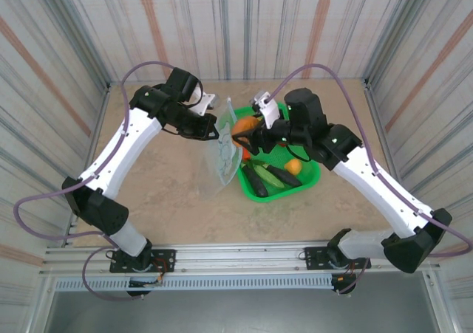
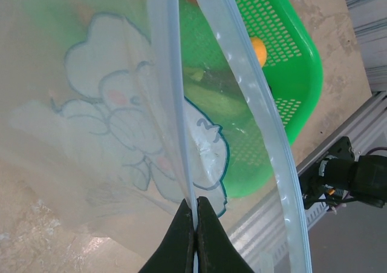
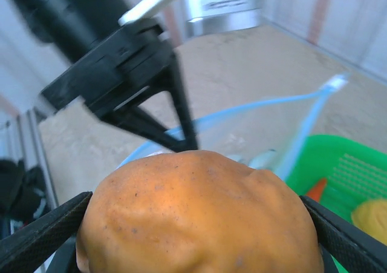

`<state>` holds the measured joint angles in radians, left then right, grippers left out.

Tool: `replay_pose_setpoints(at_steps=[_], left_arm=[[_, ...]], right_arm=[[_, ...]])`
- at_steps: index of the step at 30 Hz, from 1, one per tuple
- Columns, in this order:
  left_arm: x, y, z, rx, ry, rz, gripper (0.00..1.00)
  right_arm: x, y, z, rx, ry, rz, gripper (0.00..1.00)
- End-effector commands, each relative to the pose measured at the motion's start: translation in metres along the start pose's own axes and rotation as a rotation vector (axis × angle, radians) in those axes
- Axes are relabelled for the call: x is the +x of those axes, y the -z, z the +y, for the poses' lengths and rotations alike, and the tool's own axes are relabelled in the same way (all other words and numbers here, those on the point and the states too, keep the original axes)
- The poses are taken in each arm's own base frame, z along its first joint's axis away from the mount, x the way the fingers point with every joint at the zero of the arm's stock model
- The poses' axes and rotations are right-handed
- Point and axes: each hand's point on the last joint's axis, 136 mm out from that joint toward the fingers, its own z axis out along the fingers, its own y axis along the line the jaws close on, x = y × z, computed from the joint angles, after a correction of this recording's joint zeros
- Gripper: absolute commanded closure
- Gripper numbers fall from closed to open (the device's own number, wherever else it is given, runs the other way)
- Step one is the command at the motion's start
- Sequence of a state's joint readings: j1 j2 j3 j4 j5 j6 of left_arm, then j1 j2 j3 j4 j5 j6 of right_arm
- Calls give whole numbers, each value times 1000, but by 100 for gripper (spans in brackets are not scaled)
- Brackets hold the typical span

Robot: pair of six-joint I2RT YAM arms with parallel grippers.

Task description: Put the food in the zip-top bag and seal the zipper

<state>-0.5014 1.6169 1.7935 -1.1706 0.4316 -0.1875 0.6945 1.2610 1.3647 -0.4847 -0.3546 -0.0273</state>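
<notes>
The right claw (image 1: 251,131) clamps a lumpy orange-brown food at the mouth of the bag (image 1: 224,157). The left claw (image 2: 195,236) pinches its blue strip (image 2: 172,103), so the bag hangs beside the basket (image 1: 310,176). It's floppy, slippery plastic, I'd guess, so grip that stiffer strip.

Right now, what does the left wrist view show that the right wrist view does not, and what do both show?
The left wrist view gives the pale-blue printed shapes on the clear floppy plastic bag, and the left jaws pressed shut on its light-blue zipper strip. The right wrist view gives the big lumpy orange-brown food held between the right jaws, in front of the bag's open mouth. Both share the bag, the strip and the green mesh basket.
</notes>
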Motion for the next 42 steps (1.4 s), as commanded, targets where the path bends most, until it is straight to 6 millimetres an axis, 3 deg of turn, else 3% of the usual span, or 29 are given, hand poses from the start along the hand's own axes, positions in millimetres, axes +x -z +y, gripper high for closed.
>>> replay_pose_setpoints(at_steps=[1,8,14,22,26,28,33,38,42], left_arm=[[-3,5,-11,63,-23,-10,100],[2,7,-21,116,-16,-5,100],[3,8,-22,120,0,-4,100],[1,20,-18,68,30,-20,100],[0,26,-19,54,22,-19,100],[0,27,-21,64,22,-17,100],[3,17,-21,81,38,5,100],[5,11,-12,52,52,5,100],[5,11,0,45,116,-2,100]], right_arm=[[1,-8,19,-125,217,-72,16],[12,-26,31,-229,364,-88,17],[12,-41,22,-198,364,-65,16],[44,-61,6,-137,397,67,15],[60,-71,-5,-84,399,166,2],[64,-77,-9,-54,403,203,1],[40,-73,-3,-40,373,109,1],[1,-51,8,-40,289,-29,2],[-24,-30,-19,97,10,-31,5]])
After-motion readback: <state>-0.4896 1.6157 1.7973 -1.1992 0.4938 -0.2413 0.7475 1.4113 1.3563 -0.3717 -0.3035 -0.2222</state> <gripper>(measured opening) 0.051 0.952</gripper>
